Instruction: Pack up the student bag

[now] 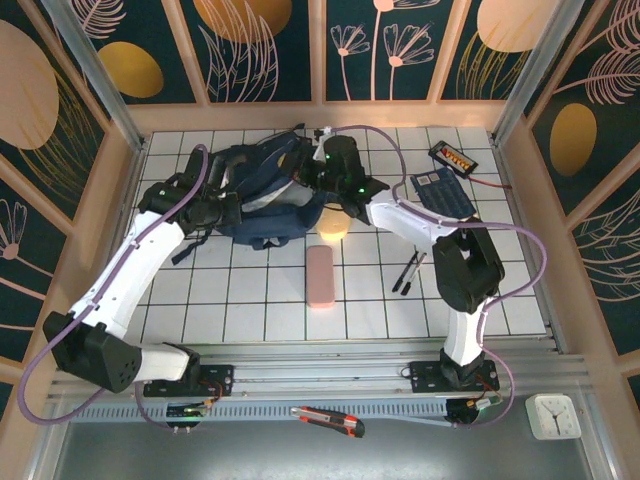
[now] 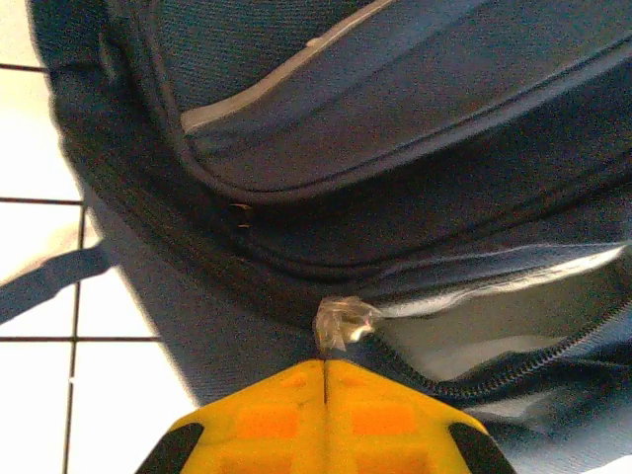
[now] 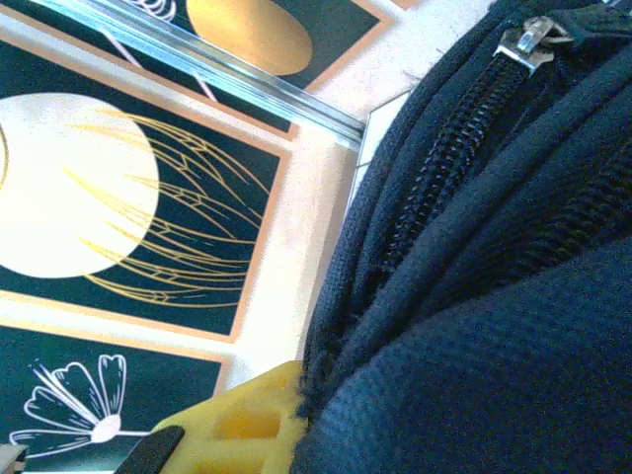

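Observation:
The student bag [image 1: 262, 195], dark navy, lies at the back middle of the tiled table with both arms reaching onto it. In the left wrist view my left gripper [image 2: 326, 363] has its yellow fingers [image 2: 259, 420] pressed together, and a tape-wrapped zip pull [image 2: 342, 323] sticks out from between their tips. To its right the zip [image 2: 513, 367] is partly undone and shows pale lining [image 2: 474, 331]. My right gripper [image 3: 308, 397] pinches a fold of the student bag's fabric [image 3: 474, 355]; one yellow finger [image 3: 237, 425] shows, the other is hidden under cloth. A metal zip slider [image 3: 528, 39] sits above.
On the tiles in front of the bag lie a pink pencil case [image 1: 320, 275] and a yellow ball [image 1: 332, 226]. Two pens [image 1: 408, 272], a calculator [image 1: 441, 192] and a small black-and-orange device [image 1: 452, 156] lie to the right. Wooden walls ring the table.

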You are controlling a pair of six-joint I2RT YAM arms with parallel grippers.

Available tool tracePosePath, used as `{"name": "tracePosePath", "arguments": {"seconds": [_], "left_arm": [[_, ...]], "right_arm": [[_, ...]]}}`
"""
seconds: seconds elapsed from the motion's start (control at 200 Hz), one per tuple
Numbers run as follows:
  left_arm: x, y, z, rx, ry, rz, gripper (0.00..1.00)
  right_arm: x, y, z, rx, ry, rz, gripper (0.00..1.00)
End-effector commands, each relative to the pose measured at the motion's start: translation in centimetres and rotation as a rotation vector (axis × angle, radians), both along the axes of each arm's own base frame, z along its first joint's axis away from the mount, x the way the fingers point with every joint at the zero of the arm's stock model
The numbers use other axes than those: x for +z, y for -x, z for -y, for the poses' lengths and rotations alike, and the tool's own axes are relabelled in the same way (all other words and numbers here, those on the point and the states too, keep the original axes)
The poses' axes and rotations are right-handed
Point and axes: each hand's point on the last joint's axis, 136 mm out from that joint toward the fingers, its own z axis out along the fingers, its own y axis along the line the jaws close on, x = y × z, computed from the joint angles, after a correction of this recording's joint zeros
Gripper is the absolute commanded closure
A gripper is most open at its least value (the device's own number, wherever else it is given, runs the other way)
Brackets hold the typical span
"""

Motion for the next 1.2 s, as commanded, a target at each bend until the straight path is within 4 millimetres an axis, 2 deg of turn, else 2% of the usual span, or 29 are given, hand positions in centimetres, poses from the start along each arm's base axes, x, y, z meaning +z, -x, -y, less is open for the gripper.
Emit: {"name": "tracePosePath", "arguments": {"seconds": [0.0,0.255,0.35,0.43,0.44,0.46,0.49,0.515,0.591,0.691,0.911,1.041,1.196], "left_arm": [[-1.2,0.6,-2.9,0.047,-0.096,-0.042,1.00],[-5.2,0.6,-5.2,0.066,-0.135,-0.089,1.00],[-5.2,-0.3,-3.7,0.034,-0.045,-0.029,1.00],[-4.0,-0.9,-1.6,-0.006,0.079,0.045,1.00],[-3.6,-1.1,-1.4,-0.012,0.096,0.068,0.97],[-3.1,-1.1,-0.9,-0.018,0.132,0.087,0.84],[-2.1,-1.3,-0.1,-0.037,0.183,0.132,0.56],[-1.2,-1.4,0.5,-0.049,0.222,0.172,0.43],[1.6,-1.5,2.1,-0.110,0.264,0.295,0.29],[3.9,-1.5,3.8,-0.199,0.218,0.402,0.18],[3.3,-2.5,5.9,-0.245,0.204,0.379,0.17],[2.6,-2.7,5.5,-0.218,0.175,0.343,0.20],[2.7,-1.4,4.7,-0.169,0.170,0.245,0.23]], "right_arm": [[9.9,0.1,2.8,0.020,-0.152,0.273,1.00],[11.7,0.9,3.5,0.141,-0.233,0.276,1.00],[12.2,1.2,3.4,0.157,-0.253,0.274,1.00],[12.5,1.4,3.2,0.166,-0.277,0.261,1.00],[12.5,1.4,3.1,0.166,-0.279,0.261,1.00],[12.5,1.5,3.0,0.167,-0.284,0.256,1.00],[12.6,1.5,2.8,0.169,-0.290,0.250,1.00],[12.6,1.6,2.5,0.171,-0.293,0.246,1.00],[13.1,1.9,1.7,0.184,-0.305,0.246,1.00],[13.8,2.2,0.6,0.202,-0.320,0.238,1.00],[14.6,2.5,-0.9,0.214,-0.329,0.226,1.00],[14.3,2.5,-1.1,0.206,-0.328,0.212,1.00],[14.1,2.1,-1.1,0.183,-0.292,0.218,1.00]]}}
